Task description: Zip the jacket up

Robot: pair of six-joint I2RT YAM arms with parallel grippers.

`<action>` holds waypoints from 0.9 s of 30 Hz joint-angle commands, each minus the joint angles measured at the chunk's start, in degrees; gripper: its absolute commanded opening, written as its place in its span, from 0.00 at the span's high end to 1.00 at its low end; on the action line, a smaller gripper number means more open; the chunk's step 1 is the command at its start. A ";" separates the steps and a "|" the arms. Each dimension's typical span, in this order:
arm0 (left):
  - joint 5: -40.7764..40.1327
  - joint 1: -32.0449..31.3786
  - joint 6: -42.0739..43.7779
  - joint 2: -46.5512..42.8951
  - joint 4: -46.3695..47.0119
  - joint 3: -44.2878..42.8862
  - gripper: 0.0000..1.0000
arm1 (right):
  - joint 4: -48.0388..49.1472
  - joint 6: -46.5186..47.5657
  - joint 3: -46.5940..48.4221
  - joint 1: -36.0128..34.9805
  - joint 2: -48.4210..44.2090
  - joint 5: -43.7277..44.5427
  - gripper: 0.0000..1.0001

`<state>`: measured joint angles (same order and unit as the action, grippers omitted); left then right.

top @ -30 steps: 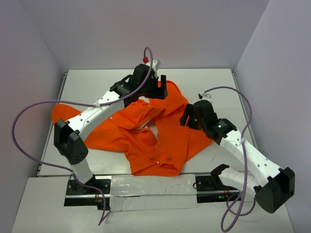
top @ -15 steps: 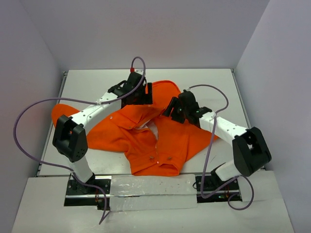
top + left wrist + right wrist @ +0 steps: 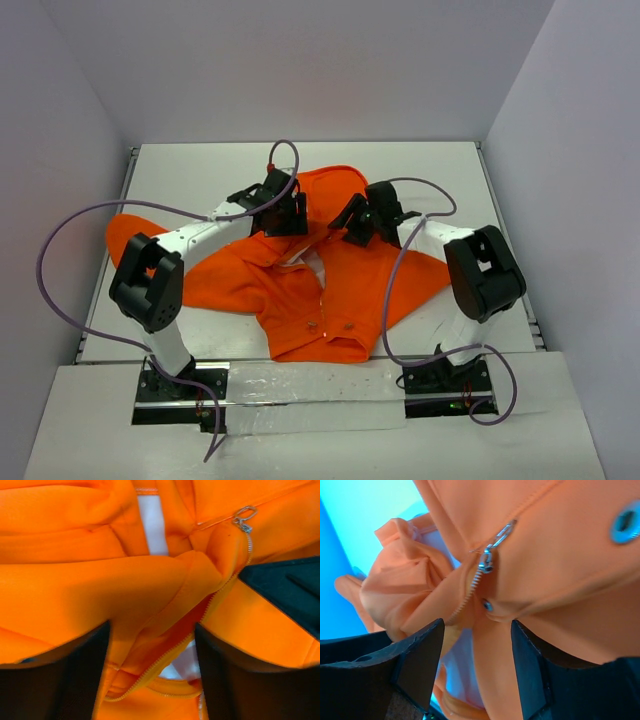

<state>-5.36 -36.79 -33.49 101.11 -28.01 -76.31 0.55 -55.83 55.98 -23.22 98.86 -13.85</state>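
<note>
Orange jacket sprawls across the middle of the white table, pale lilac walls all round. Left gripper and right gripper at the collar, both jaws spread, fabric between.

I have the jacket lying spread across the middle of the tabletop. Its hem is toward the near edge, its hood at the far side, and one sleeve trails off to the left. My left jaws sit over the collar area, left of the front opening. My right jaws are just right of it, near the left ones, and the opening runs between them down toward the hem. In the left wrist view a fold of the jacket lies between the jaws, with the zipper slider beyond them, up and to the right. In the right wrist view the slider sits above the gap between the jaws, and a snap is off to its right.
</note>
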 commanded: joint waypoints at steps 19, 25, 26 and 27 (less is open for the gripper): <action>2.34 -0.16 -1.89 -4.20 5.88 5.05 1.00 | 7.14 -6.00 5.74 0.37 6.77 -3.47 0.64; 3.79 -0.12 -2.28 -11.68 5.90 11.65 0.82 | 6.36 -4.05 6.71 0.64 6.07 -2.90 1.00; 4.51 -0.13 -2.27 -12.75 6.20 12.67 0.74 | 6.14 -3.61 6.87 0.64 5.97 -2.67 1.00; 4.82 -0.19 -2.21 -13.96 6.81 14.00 0.65 | 6.20 -3.13 6.93 0.70 5.79 -2.67 1.00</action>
<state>-2.75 -36.80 -35.48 93.06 -23.72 -65.32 5.15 -60.88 60.00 -22.99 105.62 -17.04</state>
